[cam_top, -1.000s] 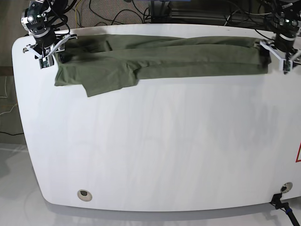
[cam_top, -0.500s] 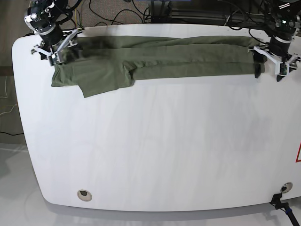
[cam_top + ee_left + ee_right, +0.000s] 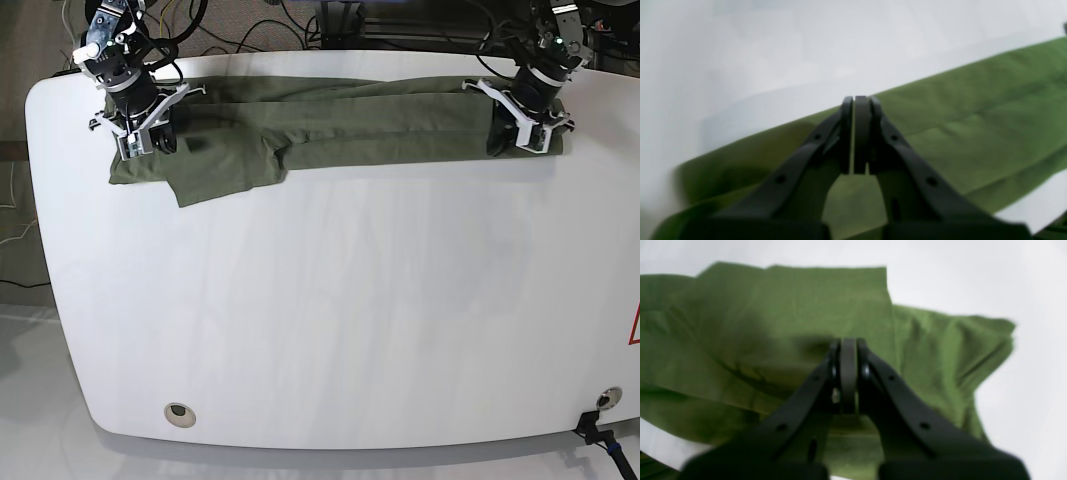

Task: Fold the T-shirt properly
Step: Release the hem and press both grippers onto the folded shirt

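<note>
The olive-green T-shirt lies folded into a long strip along the far edge of the white table, with a sleeve flap hanging forward at its left end. My left gripper hovers above the strip's right end. In the left wrist view its jaws are shut above the cloth's edge, and no fabric shows between the pads. My right gripper hovers above the strip's left end. Its jaws are shut over the wrinkled cloth, and none is pinched.
Cables run behind the table's far edge. A round grommet hole sits near the front left. A black fitting is at the front right corner, and a red mark shows at the right edge.
Both arms have moved inward from the table's far corners over the ends of the shirt strip. Both grippers went from open to shut.
</note>
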### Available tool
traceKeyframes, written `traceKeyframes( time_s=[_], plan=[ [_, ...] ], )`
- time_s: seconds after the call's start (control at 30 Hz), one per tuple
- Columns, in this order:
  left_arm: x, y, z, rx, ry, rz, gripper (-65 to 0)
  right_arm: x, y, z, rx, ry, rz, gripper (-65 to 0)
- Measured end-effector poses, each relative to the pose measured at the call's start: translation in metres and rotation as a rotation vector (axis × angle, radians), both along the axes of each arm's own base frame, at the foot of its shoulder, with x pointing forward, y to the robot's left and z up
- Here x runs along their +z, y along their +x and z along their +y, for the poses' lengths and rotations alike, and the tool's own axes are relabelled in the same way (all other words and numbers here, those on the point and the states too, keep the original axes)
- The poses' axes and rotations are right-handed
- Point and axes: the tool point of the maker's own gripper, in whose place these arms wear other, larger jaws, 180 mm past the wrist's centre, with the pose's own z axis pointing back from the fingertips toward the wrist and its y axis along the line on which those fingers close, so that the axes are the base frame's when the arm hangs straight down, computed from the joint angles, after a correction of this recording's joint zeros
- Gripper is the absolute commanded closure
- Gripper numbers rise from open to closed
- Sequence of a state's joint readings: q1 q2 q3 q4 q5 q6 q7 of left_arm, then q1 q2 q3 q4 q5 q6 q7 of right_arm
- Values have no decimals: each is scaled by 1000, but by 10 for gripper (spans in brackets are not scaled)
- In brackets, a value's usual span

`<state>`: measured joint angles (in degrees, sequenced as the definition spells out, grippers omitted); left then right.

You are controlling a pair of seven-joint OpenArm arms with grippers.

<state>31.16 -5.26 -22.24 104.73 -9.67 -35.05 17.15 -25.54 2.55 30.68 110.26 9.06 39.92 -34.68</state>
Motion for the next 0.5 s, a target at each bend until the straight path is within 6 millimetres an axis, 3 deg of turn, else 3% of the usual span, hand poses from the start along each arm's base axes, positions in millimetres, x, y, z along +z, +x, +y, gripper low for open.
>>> traceKeyframes(
  time_s=[0.1,0.27,0.5],
  plan=[
    [-5,-1,-11,-24,-30,9,0,-17,-2,-1,-17,34,34,0],
    [-43,-15,-14,-12,-61,119,0,-41,-12,-2,-40,74,97,0],
    [-57,7,-8,19,-119,66,0,-56,1,-4,-94,201,16,0]
  ],
)
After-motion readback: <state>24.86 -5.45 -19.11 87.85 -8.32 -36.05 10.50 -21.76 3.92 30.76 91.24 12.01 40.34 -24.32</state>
